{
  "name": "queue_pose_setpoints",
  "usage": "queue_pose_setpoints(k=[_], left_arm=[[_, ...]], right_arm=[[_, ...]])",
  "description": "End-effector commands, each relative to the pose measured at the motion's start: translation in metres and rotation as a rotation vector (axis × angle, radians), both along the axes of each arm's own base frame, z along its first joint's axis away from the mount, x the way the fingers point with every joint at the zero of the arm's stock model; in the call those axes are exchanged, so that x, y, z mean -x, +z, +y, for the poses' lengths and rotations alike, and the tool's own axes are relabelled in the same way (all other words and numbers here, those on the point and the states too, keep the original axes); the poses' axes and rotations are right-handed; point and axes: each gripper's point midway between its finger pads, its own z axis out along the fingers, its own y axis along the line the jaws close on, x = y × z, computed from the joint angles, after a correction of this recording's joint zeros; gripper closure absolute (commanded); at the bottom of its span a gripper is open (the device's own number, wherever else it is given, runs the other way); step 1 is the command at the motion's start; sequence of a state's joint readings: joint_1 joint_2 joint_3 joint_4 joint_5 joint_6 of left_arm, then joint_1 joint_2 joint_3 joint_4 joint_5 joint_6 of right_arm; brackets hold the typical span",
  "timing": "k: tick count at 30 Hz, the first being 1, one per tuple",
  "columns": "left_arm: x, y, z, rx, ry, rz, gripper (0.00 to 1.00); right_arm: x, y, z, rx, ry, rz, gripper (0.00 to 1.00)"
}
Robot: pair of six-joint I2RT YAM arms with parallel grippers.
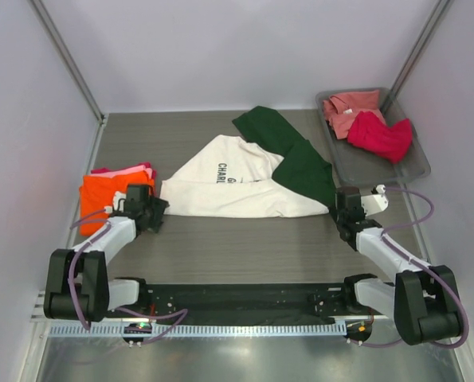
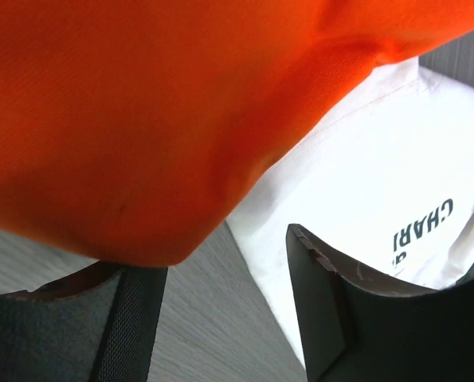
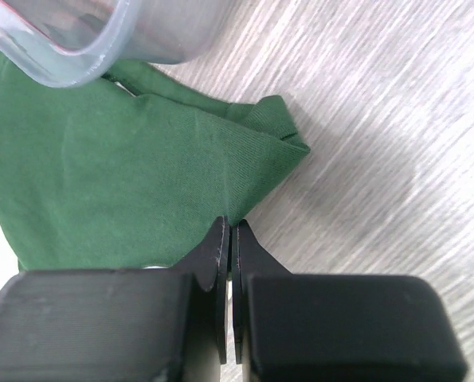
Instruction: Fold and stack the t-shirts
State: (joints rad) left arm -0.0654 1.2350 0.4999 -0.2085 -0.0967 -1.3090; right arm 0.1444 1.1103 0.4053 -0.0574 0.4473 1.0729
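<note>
The cream t-shirt (image 1: 221, 183) with dark green sleeves (image 1: 300, 163) lies crumpled mid-table, partly folded over, its black print showing. My left gripper (image 1: 155, 208) is open at the shirt's left corner; in the left wrist view (image 2: 221, 318) bare table shows between the fingers, with cream cloth (image 2: 380, 183) at the right finger. My right gripper (image 1: 342, 197) is shut on the edge of the green sleeve (image 3: 125, 175), the jaws pinching the cloth (image 3: 231, 227). The folded orange t-shirt (image 1: 101, 195) lies on a pink one (image 1: 129, 169) at the left and fills the top of the left wrist view (image 2: 141, 103).
A grey tray (image 1: 412, 171) at the back right holds a salmon t-shirt (image 1: 348, 107) and a crimson t-shirt (image 1: 380, 137). Its rim (image 3: 69, 56) shows close above the right gripper. White walls enclose the table on three sides.
</note>
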Motion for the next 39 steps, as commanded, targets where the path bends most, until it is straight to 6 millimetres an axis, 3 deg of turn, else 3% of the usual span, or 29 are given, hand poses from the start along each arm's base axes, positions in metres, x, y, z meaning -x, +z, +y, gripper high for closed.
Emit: queue_pose_setpoints(k=[1, 6, 7, 10, 15, 17, 20, 24, 30, 31, 33, 34, 35, 36, 37, 39], left_arm=[[-0.005, -0.007, 0.013, -0.064, 0.043, 0.021, 0.38], [-0.015, -0.012, 0.018, -0.079, 0.081, 0.035, 0.51], [-0.015, -0.016, 0.017, -0.076, 0.078, 0.046, 0.61], [-0.019, -0.027, 0.011, -0.051, 0.066, 0.073, 0.73], [-0.024, -0.043, 0.006, -0.021, 0.071, 0.09, 0.74], [-0.028, -0.042, 0.006, -0.021, 0.067, 0.08, 0.99], [-0.033, -0.031, 0.003, -0.022, 0.033, 0.047, 1.0], [-0.026, -0.002, 0.007, -0.04, 0.037, 0.017, 1.0], [-0.022, 0.074, 0.004, -0.045, -0.007, -0.073, 1.0], [-0.022, 0.086, 0.002, -0.039, -0.022, -0.092, 1.0], [-0.021, 0.13, -0.002, -0.033, -0.052, -0.166, 1.0], [-0.02, 0.146, -0.001, -0.034, -0.057, -0.192, 1.0], [-0.01, 0.164, -0.001, -0.044, -0.07, -0.213, 1.0], [-0.006, 0.177, 0.0, -0.052, -0.074, -0.234, 1.0], [-0.005, 0.209, 0.002, -0.06, -0.071, -0.3, 1.0], [0.015, 0.241, 0.006, -0.081, -0.071, -0.353, 1.0]], right_arm=[[0.005, 0.004, -0.011, 0.061, -0.024, -0.011, 0.99], [0.005, 0.005, -0.011, 0.061, -0.025, -0.021, 0.99], [0.004, 0.006, -0.011, 0.06, -0.024, -0.025, 0.99], [0.003, 0.008, -0.01, 0.054, -0.022, -0.036, 0.99], [0.004, 0.012, -0.01, 0.054, -0.017, -0.05, 0.99], [0.005, 0.015, -0.011, 0.057, -0.018, -0.061, 0.99], [0.005, 0.025, -0.013, 0.07, -0.024, -0.067, 0.99], [0.013, 0.044, -0.02, 0.11, -0.027, -0.031, 0.99], [0.008, 0.114, -0.012, 0.111, 0.034, -0.085, 0.99], [0.002, 0.145, -0.008, 0.101, 0.052, -0.147, 0.99], [0.004, 0.169, -0.001, 0.083, 0.094, -0.165, 0.99], [0.002, 0.205, 0.001, 0.083, 0.114, -0.233, 0.99], [0.004, 0.223, 0.004, 0.08, 0.13, -0.262, 0.99], [0.009, 0.235, 0.007, 0.073, 0.157, -0.264, 0.99], [0.012, 0.273, 0.01, 0.07, 0.177, -0.338, 0.99], [0.026, 0.303, 0.016, 0.075, 0.237, -0.381, 0.99]])
